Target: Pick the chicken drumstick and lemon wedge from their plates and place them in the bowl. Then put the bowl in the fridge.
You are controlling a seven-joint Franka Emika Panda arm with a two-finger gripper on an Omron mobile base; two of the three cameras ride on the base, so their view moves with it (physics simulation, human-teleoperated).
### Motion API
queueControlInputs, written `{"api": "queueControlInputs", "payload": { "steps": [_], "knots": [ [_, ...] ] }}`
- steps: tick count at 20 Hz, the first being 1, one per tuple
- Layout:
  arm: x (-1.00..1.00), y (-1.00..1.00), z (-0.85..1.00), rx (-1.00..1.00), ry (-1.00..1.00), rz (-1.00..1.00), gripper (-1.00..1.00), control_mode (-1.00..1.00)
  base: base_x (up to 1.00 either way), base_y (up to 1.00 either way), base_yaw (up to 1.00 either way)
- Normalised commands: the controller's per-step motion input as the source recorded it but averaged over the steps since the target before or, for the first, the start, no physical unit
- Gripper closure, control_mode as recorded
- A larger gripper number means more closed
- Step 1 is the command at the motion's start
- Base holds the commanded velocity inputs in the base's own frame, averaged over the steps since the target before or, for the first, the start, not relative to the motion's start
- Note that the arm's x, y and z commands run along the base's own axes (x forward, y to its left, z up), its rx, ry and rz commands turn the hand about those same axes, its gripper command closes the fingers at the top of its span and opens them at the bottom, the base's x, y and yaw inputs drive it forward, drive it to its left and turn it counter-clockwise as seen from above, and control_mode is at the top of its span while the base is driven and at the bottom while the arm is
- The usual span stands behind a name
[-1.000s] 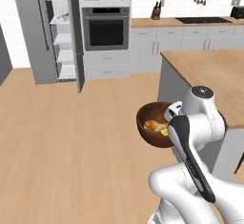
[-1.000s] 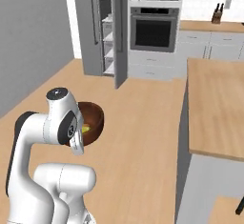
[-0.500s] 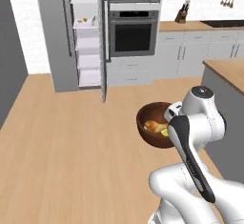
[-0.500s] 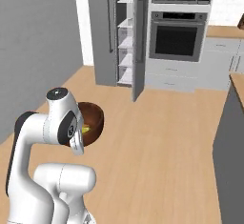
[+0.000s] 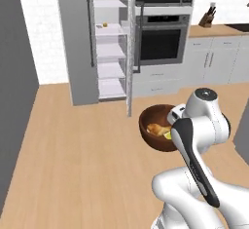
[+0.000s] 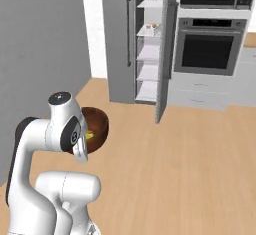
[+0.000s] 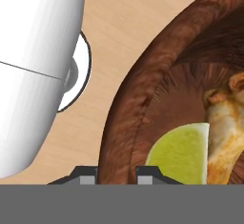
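No readable text anywhere.
Nothing written, printed or numbered to be made out on fridge (image 5: 82, 47), oven (image 5: 163, 40) or bowl (image 5: 156, 133).

We stood in a home kitchen, as told by the tall grey fridge (image 5: 82, 43) with its door open on white shelves, a built-in oven (image 5: 163, 40), pale cabinets (image 5: 214, 60), a knife block (image 5: 208, 17) and wooden floor (image 5: 73, 150).
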Motion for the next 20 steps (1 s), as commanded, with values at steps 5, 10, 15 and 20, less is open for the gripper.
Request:
{"api": "queueControlInputs", "payload": {
  "steps": [5, 10, 15, 20],
  "knots": [
    [0.00, 0.00, 0.00, 0.00, 0.00, 0.00, 1.00, 1.00, 1.00, 1.00, -0.22],
    [0.00, 0.00, 0.00, 0.00, 0.00, 0.00, 1.00, 1.00, 1.00, 0.82, -0.29],
    [0.00, 0.00, 0.00, 0.00, 0.00, 0.00, 1.00, 1.00, 1.00, 0.35, -0.41],
    [0.00, 0.00, 0.00, 0.00, 0.00, 0.00, 1.00, 1.00, 1.00, -0.01, -0.12]
  ]
}}
